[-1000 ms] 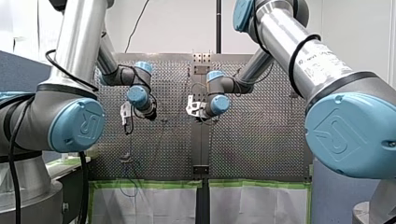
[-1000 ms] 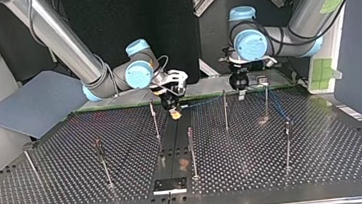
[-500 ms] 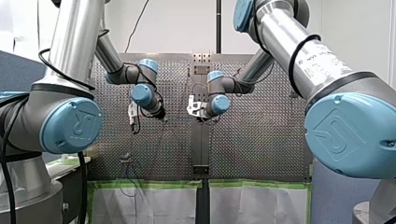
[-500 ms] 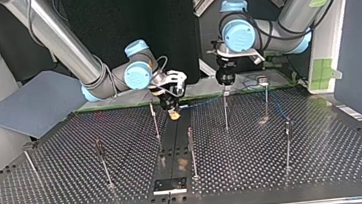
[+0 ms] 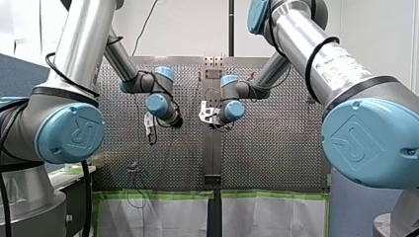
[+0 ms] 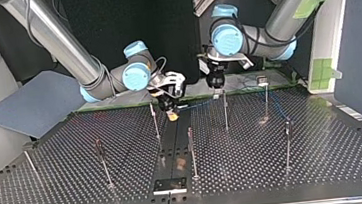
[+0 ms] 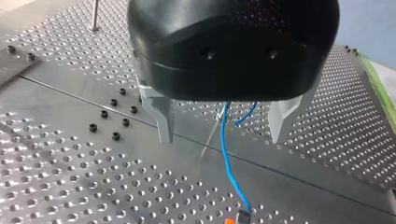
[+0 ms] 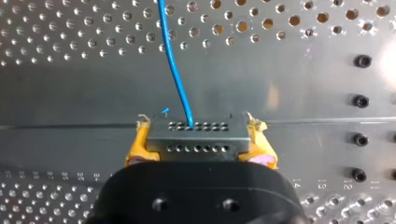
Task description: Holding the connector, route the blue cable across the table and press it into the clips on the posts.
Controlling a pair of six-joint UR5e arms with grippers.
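Right wrist view gives the clearest look at the connector (image 8: pixel 196 135): a small flat grey block with two rows of pin holes. It is clamped by its two short ends between the yellow pads (image 8: pixel 135 149) of my right gripper (image 8: pixel 200 148). From the connector's far face the blue cable (image 8: pixel 175 60) leaves and runs away over the tabletop (image 8: pixel 70 93).

I judge the connector light and rigid, so the grasp on its ends is a good one. The cable looks thin and soft and should bend easily. It enters the connector at one small hole, so a hard pull could strain this joint. It seems better to guide the cable a little away from the connector, with gentle tension only.

In the left wrist view the cable runs from the connector through the gap between the metal fingers (image 7: pixel 163 121) of my left gripper (image 7: pixel 220 140). These stand wide apart and do not touch it. In the top view the post (image 6: pixel 225 110) nearest to the connector stands just beside my right gripper. Its clip is too small to see, so probably the cable is not yet seated there.
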